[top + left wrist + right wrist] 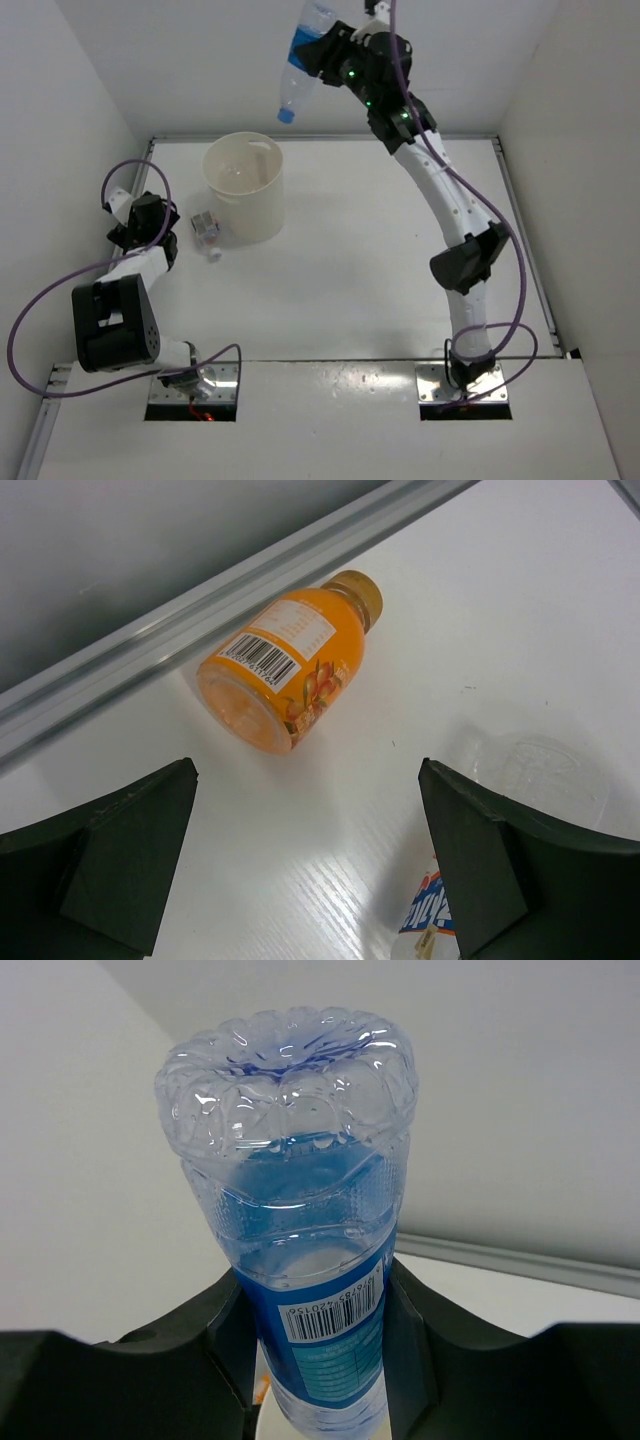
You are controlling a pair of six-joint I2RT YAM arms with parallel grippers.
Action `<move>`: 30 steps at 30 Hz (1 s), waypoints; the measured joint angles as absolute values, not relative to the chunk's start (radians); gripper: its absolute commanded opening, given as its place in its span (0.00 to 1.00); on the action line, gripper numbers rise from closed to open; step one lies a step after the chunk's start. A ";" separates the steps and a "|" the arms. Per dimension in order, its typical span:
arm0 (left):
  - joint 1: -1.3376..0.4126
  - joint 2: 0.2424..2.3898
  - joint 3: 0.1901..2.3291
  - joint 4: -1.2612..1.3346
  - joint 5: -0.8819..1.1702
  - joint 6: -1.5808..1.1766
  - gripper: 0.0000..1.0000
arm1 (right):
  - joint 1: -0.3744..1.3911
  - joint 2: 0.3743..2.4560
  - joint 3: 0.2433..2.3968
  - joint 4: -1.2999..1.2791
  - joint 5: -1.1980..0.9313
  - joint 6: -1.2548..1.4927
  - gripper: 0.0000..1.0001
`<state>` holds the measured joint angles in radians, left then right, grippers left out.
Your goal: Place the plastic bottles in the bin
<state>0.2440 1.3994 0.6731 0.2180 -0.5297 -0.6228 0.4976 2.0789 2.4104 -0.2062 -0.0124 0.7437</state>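
High over the far side of the table (360,270), the right claw (325,45) is clamped around the middle of the blue-labelled bottle (301,60), which hangs tilted with its blue cap (286,115) downward and its ribbed base up toward the wrist camera. By my reading this is the carry step: one bottle is in the air, to be brought to the bin (258,215), which stands upright on the far left part of the table. In the top view the cap sits just past the bin's far right rim. The bottle is well off the table, though, so whether it is truly over the mouth cannot be told. The next move likely calls for bringing the cap squarely over the opening before the fingers part. The left claw (310,860) is spread wide and empty, low over the table at the left edge. It faces the orange bottle (285,670), which lies on its side just beside the metal rail (150,650), and it seems placed for the next pick. A small clear bottle (207,232) lies close beside the bin's near left wall. In the left wrist view a clear labelled bottle is cut off at the bottom edge behind one finger, probably the same one. The orange bottle is hidden in the top view, no fourth bottle shows, and the bin's floor is too pale to read.
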 measured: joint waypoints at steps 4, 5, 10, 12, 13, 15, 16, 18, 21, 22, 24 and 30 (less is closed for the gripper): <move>0.244 1.404 0.673 0.218 -0.533 -0.629 1.00 | 0.572 2.156 2.435 -0.195 -0.011 0.667 0.23; 0.244 1.406 0.673 0.218 -0.537 -0.630 1.00 | 0.591 2.174 2.434 -0.196 -0.009 0.649 0.23; 0.244 1.412 0.673 0.216 -0.542 -0.633 1.00 | 0.677 2.250 2.433 -0.200 0.006 0.548 0.25; 0.244 1.412 0.673 0.216 -0.544 -0.633 1.00 | 0.714 2.268 2.433 -0.212 0.028 0.503 0.29; 0.244 1.412 0.673 0.216 -0.546 -0.634 1.00 | 0.733 2.275 2.433 -0.214 0.045 0.479 0.30; 0.244 1.412 0.673 0.216 -0.548 -0.643 1.00 | 0.766 2.281 2.431 -0.221 0.080 0.430 0.36; 0.244 1.412 0.673 0.216 -0.549 -0.647 1.00 | 0.783 2.283 2.431 -0.223 0.096 0.405 0.41; 0.244 1.412 0.676 0.212 -0.550 -0.657 1.00 | 0.811 2.284 2.430 -0.233 0.133 0.363 0.70; 0.244 1.412 0.684 0.210 -0.551 -0.663 1.00 | 0.839 2.281 2.396 -0.238 0.198 0.316 0.88; 0.244 1.412 0.687 0.211 -0.554 -0.663 1.00 | 0.843 2.279 2.374 -0.241 0.217 0.311 0.90; 0.246 1.412 0.694 0.209 -0.559 -0.669 1.00 | 0.846 2.273 2.328 -0.255 0.246 0.304 0.98; 0.269 1.425 0.810 0.140 -0.555 -0.707 1.00 | 0.840 2.211 2.217 -0.289 0.331 0.299 1.00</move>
<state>0.2691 1.4254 0.8101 0.1402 -0.5552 -0.7071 0.8402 2.2112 2.2169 -0.2893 0.3313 0.2993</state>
